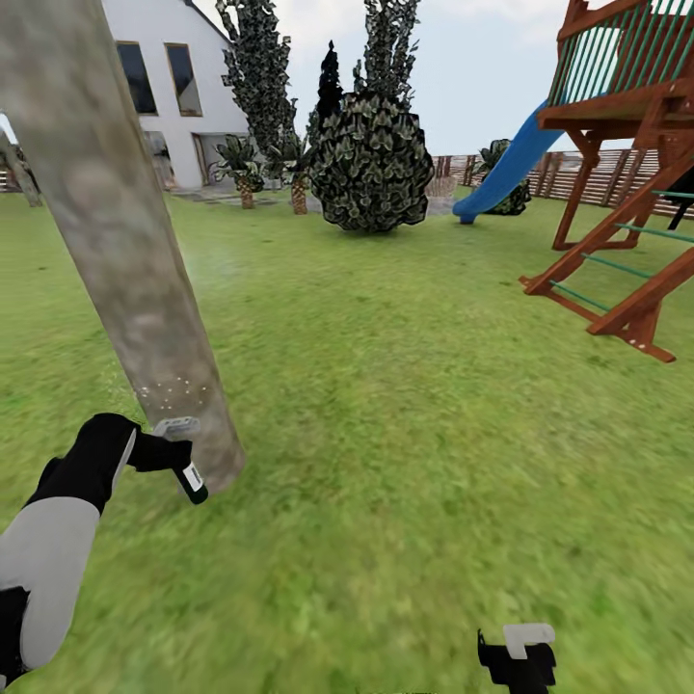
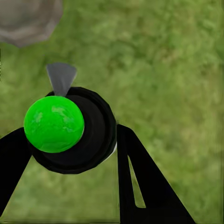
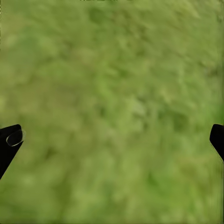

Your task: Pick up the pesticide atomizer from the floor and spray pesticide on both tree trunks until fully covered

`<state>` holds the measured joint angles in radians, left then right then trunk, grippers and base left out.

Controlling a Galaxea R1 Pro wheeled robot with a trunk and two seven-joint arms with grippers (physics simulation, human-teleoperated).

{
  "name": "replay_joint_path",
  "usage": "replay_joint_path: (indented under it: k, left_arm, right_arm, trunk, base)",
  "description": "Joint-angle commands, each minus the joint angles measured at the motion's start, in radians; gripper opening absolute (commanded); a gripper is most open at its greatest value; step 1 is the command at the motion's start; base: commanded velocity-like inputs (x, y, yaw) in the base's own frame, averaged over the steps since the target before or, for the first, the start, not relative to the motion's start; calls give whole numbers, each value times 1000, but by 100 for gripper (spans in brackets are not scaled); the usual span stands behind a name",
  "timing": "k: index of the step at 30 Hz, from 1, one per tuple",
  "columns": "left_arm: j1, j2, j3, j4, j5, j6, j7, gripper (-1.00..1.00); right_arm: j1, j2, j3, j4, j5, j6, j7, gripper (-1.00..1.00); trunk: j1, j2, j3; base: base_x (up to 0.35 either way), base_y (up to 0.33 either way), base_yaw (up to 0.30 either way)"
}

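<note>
Leaning at ten o'clock, the tree trunk (image 1: 125,251) carries white spray specks (image 1: 172,393) low down; the left fingers (image 2: 140,182) pinch the atomizer (image 2: 74,128) beside its base. At five o'clock, right fingers (image 3: 11,140) hang spread over grass (image 1: 405,405).

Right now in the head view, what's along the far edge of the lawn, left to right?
White house → short palms → big round bush → blue slide → wooden play frame.
</note>
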<state>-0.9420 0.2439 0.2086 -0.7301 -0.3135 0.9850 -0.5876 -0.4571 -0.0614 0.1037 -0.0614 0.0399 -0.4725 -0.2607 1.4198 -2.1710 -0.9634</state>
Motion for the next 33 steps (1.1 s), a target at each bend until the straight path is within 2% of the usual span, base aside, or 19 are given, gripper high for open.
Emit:
replay_joint_path:
  k: [1,7,14,16,19,21,23,25,28,33]
  left_arm:
    - [1,0,0,1,0,0,0,-100]
    - [13,12,-1,16,-5,-9,6,-100]
    - [26,11,0,18,-5,-10,7,-100]
    - [45,14,3,17,-6,-11,14,-100]
    - [90,32,48,16,-5,-15,40,-100]
    - [112,41,70,17,-5,-57,45,-100]
    - [138,43,78,17,-5,-98,80,-100]
    - [142,34,78,18,-1,-104,97,-100]
    - [144,-2,78,67,-2,-114,103,-100]
    - [165,-5,80,75,-1,-195,104,-100]
  right_arm:
    - [0,0,0,0,0,0,0,100]
    - [0,0,0,0,0,0,1,100]
    - [0,0,-1,0,0,0,1,100]
    - [0,0,-1,0,0,0,1,100]
    - [0,0,0,0,0,0,1,100]
    - [0,0,1,0,0,0,1,100]
    - [0,0,1,0,0,0,1,100]
    - [0,1,1,0,0,0,1,100]
    - [0,0,-1,0,0,-1,0,100]
    - [0,0,-1,0,0,-1,-1,100]
  trunk:
    - [0,0,0]
    - [0,0,0]
    - [0,0,0]
    - [0,0,0]
    - [0,0,0]
    - [0,0,0]
    - [0,0,0]
    - [0,0,0]
    - [0,0,0]
    - [0,0,0]
  base:
    - [-108,-272,260]
    - [21,-261,223]
    - [276,-128,11]
    - [326,-15,18]
    - [333,-2,216]
    - [334,0,267]
    - [150,0,275]
    - [39,0,145]
    - [13,-2,25]
    - [151,-162,1]
